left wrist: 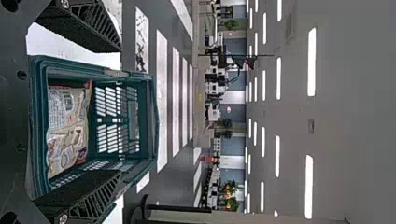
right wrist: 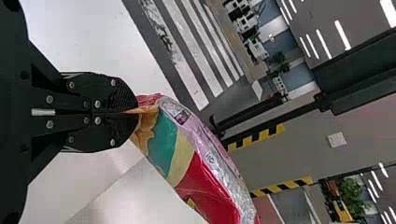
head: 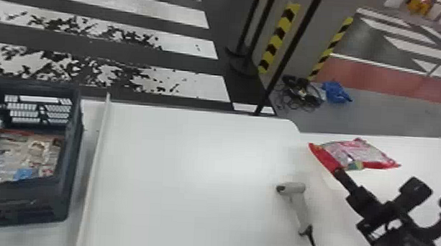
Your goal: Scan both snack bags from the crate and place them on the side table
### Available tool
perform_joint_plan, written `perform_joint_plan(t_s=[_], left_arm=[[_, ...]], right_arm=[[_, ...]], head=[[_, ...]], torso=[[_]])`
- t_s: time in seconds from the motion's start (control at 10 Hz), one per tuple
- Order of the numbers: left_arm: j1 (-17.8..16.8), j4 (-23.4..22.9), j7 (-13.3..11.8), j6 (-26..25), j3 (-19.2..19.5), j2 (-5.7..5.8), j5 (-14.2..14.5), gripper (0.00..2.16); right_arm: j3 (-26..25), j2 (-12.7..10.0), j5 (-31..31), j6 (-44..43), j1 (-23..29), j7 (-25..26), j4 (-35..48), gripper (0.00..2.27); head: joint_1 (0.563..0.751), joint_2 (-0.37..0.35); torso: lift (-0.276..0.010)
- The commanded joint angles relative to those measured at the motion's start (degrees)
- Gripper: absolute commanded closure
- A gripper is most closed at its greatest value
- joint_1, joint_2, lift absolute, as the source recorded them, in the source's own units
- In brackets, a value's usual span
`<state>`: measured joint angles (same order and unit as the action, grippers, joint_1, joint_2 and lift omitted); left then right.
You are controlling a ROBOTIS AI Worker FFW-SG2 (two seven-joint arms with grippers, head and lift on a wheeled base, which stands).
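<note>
My right gripper (head: pixel 340 174) holds the red and pink snack bag (head: pixel 358 155) by its near left corner, over the side table (head: pixel 423 149) at the right. In the right wrist view, the gripper (right wrist: pixel 133 112) is shut on the edge of that bag (right wrist: pixel 187 158). Another snack bag (head: pixel 31 154), beige with blue and red spots, lies inside the dark crate (head: pixel 71 152) at the far left. From the left wrist, my left gripper (left wrist: pixel 120 112) is open, its fingers apart over the crate (left wrist: pixel 107 70), with the beige bag (left wrist: pixel 67 128) between them farther down.
A grey handheld scanner (head: pixel 298 204) with a black cable lies on the main white table (head: pixel 192 173), left of the right arm. A raised white strip (head: pixel 95 161) runs beside the crate. Black poles (head: pixel 288 52) stand behind the table.
</note>
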<state>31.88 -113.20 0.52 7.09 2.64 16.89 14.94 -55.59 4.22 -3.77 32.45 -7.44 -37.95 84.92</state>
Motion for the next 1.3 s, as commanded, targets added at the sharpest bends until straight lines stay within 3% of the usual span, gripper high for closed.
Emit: perform_joint_plan(t_s=[0.0,0.7,0.8,1.0,1.2], left_arm=[[-0.15,0.0,-0.08,-0.02,0.0,0.08,0.0,0.07],[-0.33,-0.09,0.0,-0.37,0.0,0.16,-0.09,0.07],[-0.33,-0.09,-0.08,-0.37,0.0,0.16,-0.09,0.07],[-0.33,-0.09,-0.08,-0.37,0.0,0.25,-0.09,0.07],[-0.33,-0.35,0.0,-0.37,0.09,0.25,0.0,0.07]], right_arm=[[-0.22,1.5,-0.18,-4.37,-0.65,1.65,-4.59,2.24],[0.04,5.98,0.52,-10.34,-2.67,16.24,-18.65,2.22],[0.13,5.72,0.43,-11.93,-2.67,16.94,-19.09,1.84],[0.22,5.63,1.05,-13.68,-2.58,18.88,-19.62,0.01],[0.39,5.45,0.87,-15.09,-2.14,19.49,-19.0,0.03]], head=[[0.695,-0.35],[0.695,-0.35],[0.695,-0.35],[0.695,-0.35],[0.695,-0.35]], torso=[[-0.098],[-0.098],[-0.098],[-0.098],[-0.098]])
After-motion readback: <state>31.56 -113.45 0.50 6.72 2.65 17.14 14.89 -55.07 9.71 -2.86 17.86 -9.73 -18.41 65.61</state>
